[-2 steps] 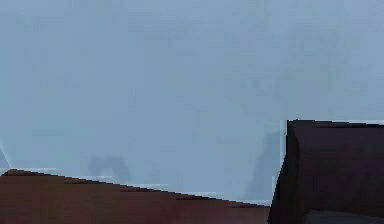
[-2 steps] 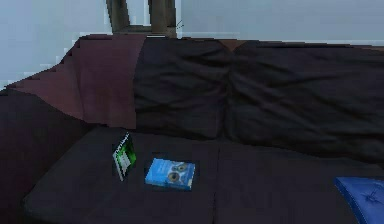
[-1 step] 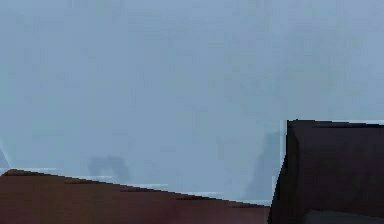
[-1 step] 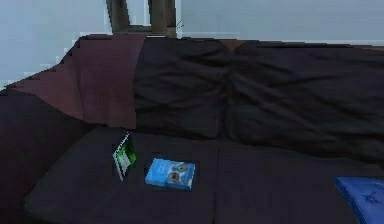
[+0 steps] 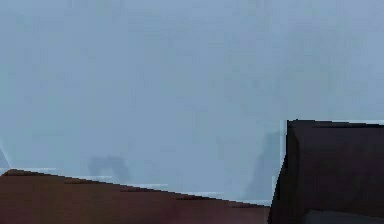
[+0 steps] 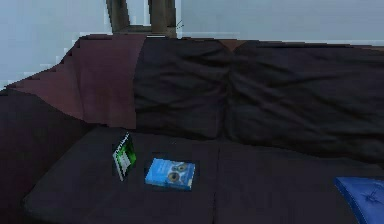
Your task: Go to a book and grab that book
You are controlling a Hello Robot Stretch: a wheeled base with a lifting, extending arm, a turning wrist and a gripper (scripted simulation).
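**Blue book (image 6: 170, 173) flat on dark sofa (image 6: 280, 100)**

Light-blue cover, lying flat on the left seat cushion, arm side view's lower middle. Just left of it, w/ a small gap: green-white book (image 6: 123, 157), smaller, tilted up on edge. Blue item (image 6: 362, 195) on seat at btm right, cut by the edge, well apart. Maroon throw (image 6: 100, 80) over sofa back at left. Wood frame (image 6: 145, 15) behind sofa, top. Fwd view: pale wall (image 5: 150, 80), red-brown floor (image 5: 90, 200), dark furniture (image 5: 330, 170) at right. Gripper state: can't tell.
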